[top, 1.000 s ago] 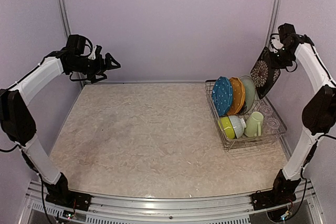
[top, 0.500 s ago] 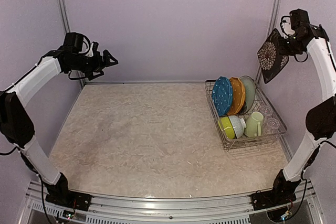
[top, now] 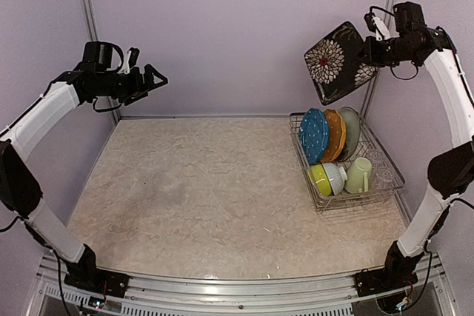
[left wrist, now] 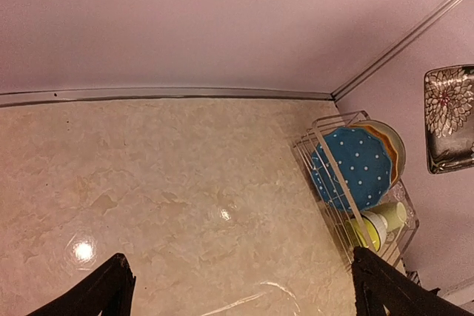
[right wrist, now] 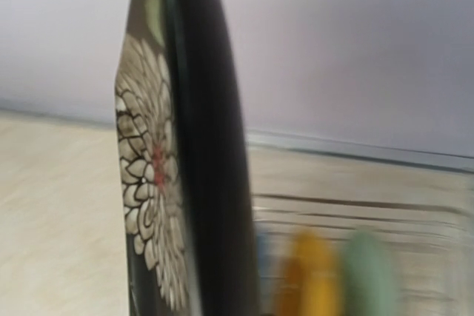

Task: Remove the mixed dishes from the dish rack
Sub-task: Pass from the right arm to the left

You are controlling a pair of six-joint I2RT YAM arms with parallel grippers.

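My right gripper (top: 368, 52) is shut on the black square plate (top: 337, 61) by its right edge and holds it high in the air above the back of the dish rack (top: 319, 203). The right wrist view shows that plate edge-on (right wrist: 185, 146) and my fingers are hidden. The rack holds the blue dotted plate (top: 314, 135), orange plate (top: 335, 135), pale green plate (top: 351, 129), lime bowl (top: 319, 179), white bowl (top: 335, 177), pale green mug (top: 359, 175) and clear glasses (top: 384, 175). My left gripper (top: 157, 79) is open and empty, high at the far left.
The rack stands at the table's right edge, close to the right wall. The left wrist view shows the rack (left wrist: 318, 129), the blue plate (left wrist: 355, 168) and the held black plate (left wrist: 449, 116) from afar. A metal post (top: 386, 12) stands in the back right corner.
My right gripper has swung the black plate up and to the left, turning its flowered face toward the camera. The left arm has shifted slightly, still open.
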